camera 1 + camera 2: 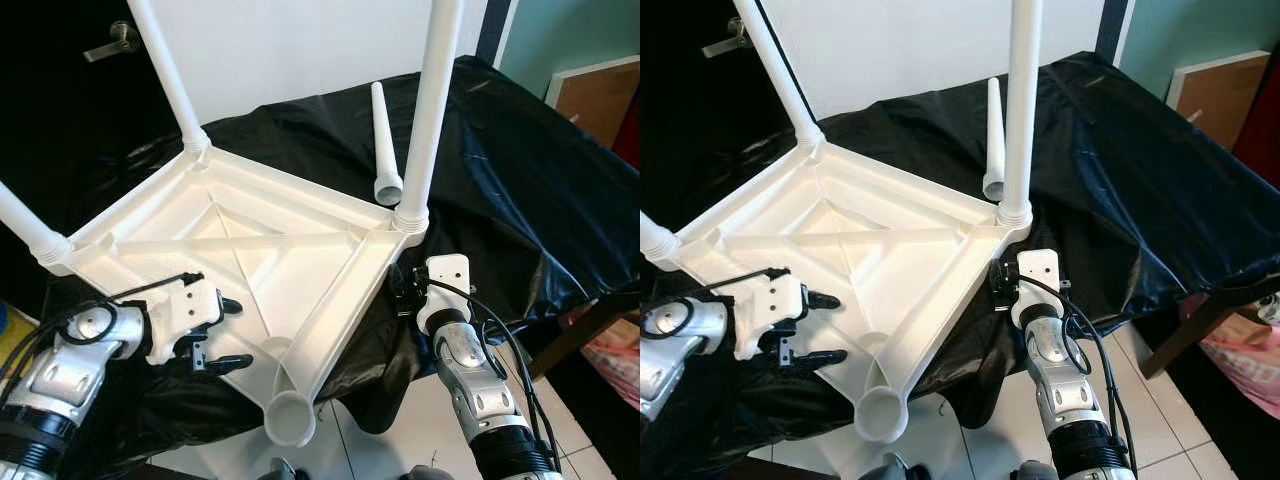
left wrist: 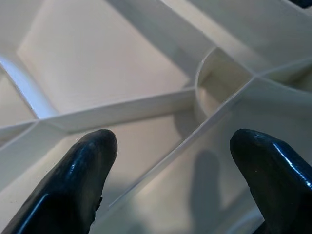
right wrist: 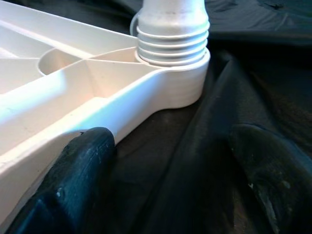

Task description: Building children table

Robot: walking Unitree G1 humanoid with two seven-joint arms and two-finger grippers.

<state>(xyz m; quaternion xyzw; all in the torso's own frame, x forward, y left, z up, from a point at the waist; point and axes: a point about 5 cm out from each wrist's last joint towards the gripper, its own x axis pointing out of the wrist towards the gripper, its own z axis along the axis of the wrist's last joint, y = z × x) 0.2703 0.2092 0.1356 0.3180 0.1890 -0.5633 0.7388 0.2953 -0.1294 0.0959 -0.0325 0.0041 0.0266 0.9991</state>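
Table top: the white plastic top (image 1: 250, 260) lay upside down on the black sheet (image 1: 520, 170), ribs up, its near corner hanging past the sheet's edge over the tiled floor (image 1: 400, 420).
Fitted legs: three legs stood in their sockets: far left (image 1: 165, 70), far right (image 1: 432, 100) and left (image 1: 25, 228).
Loose leg: the fourth leg (image 1: 381, 140) lay on the sheet just behind the far-right leg, open end toward the robot.
Empty socket: the near corner socket (image 1: 290, 415) was open and unfilled, so by my judgement one leg remained to fit.
Left gripper: the left gripper (image 1: 222, 333) reached over the near left part of the top, fingers (image 2: 87, 161) spread wide above the ribs, holding nothing.
Right gripper: the right gripper (image 1: 403, 290) sat low beside the far-right corner, fingers (image 3: 83, 156) parted, one close against the top's rim, the other over the sheet, gripping nothing.
Handling, top: it looked light, stiff and hollow-moulded, likely smooth and a bit slippery; the overhanging corner might tip if pressed down.
Handling, leg: a thin rigid tube, probably light and apt to roll on the slick sheet.
Where to hold: I would take the loose leg around mid-shaft, and steady the top by a rim edge or rib near the empty socket.
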